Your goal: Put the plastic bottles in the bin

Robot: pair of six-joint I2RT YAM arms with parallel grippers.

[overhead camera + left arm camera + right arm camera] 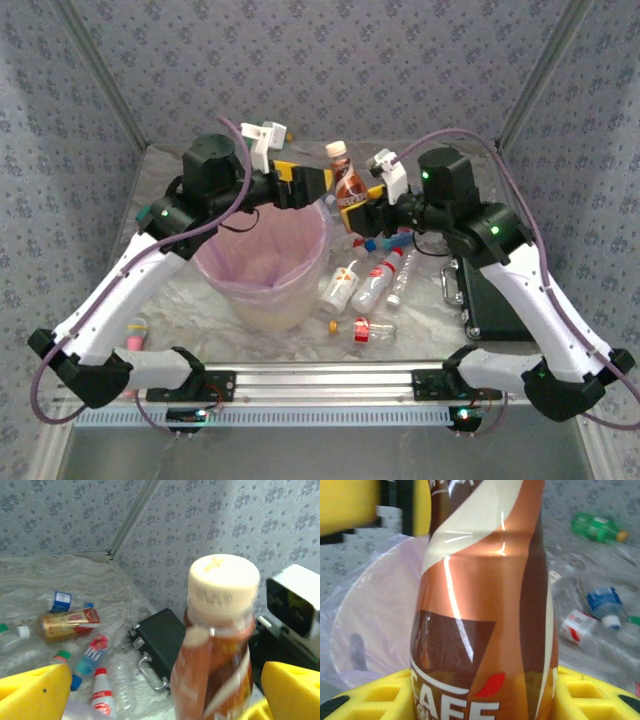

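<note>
One bottle at a time: gripping the upright brown coffee bottle [347, 180] in the right jaws above the middle of the counter [425, 325], just off the far right rim of the bin [275, 305], holding the left jaws wide open just short of it, best shifting fully over its mouth before releasing.

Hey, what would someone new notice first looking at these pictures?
A brown coffee bottle with a cream cap stands upright in the right claw, at the rim of the pink-lined bin. The left claw gapes open beside it. Loose bottles litter the table right of the bin.
</note>
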